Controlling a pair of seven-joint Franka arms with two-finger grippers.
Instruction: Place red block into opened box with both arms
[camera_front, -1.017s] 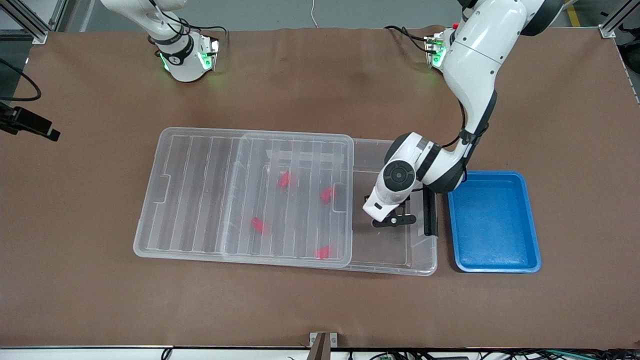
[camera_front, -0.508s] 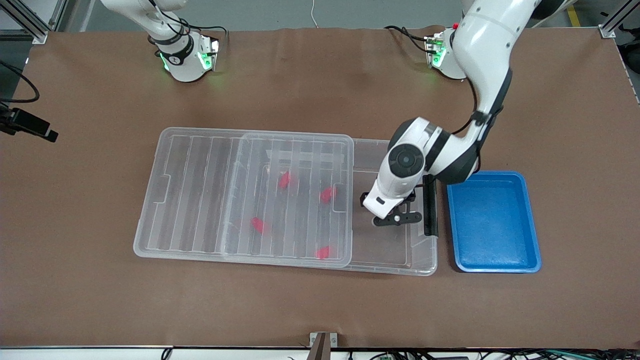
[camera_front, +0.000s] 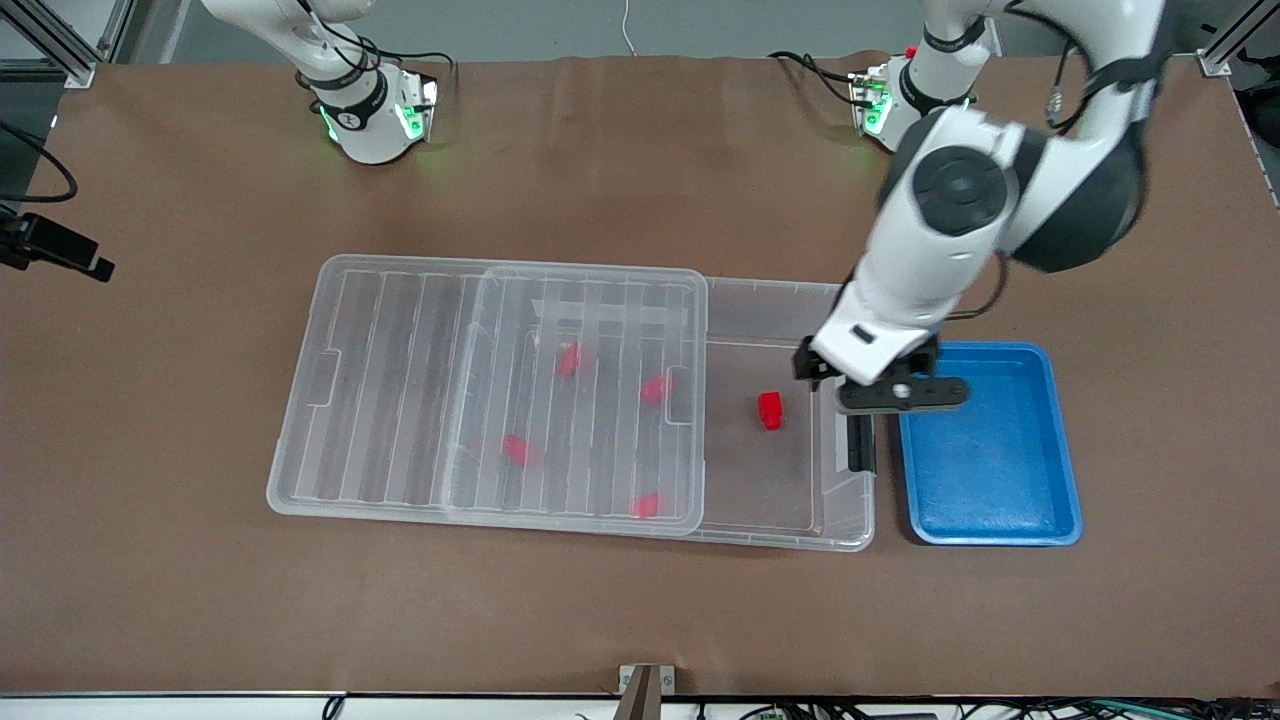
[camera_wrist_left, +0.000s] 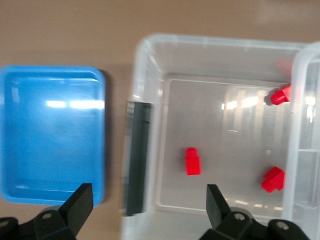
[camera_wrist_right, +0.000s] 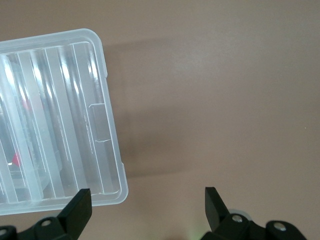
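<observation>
The red block lies on the floor of the clear box, in the uncovered part near its black latch. My left gripper hangs open and empty, raised over the latch end of the box, where it meets the blue tray. The ribbed clear lid covers the rest of the box and juts out toward the right arm's end. Several more red pieces show under it. My right gripper is open over bare table beside a lid corner.
A blue tray sits on the brown table right beside the box's latch end. Two other red pieces lie near the lid's edge in the left wrist view. The right arm's base stands at the table's back.
My left gripper has opened and let go of the red block, which now rests in the box. The arm has risen and swung toward the blue tray. The right arm has not moved.
</observation>
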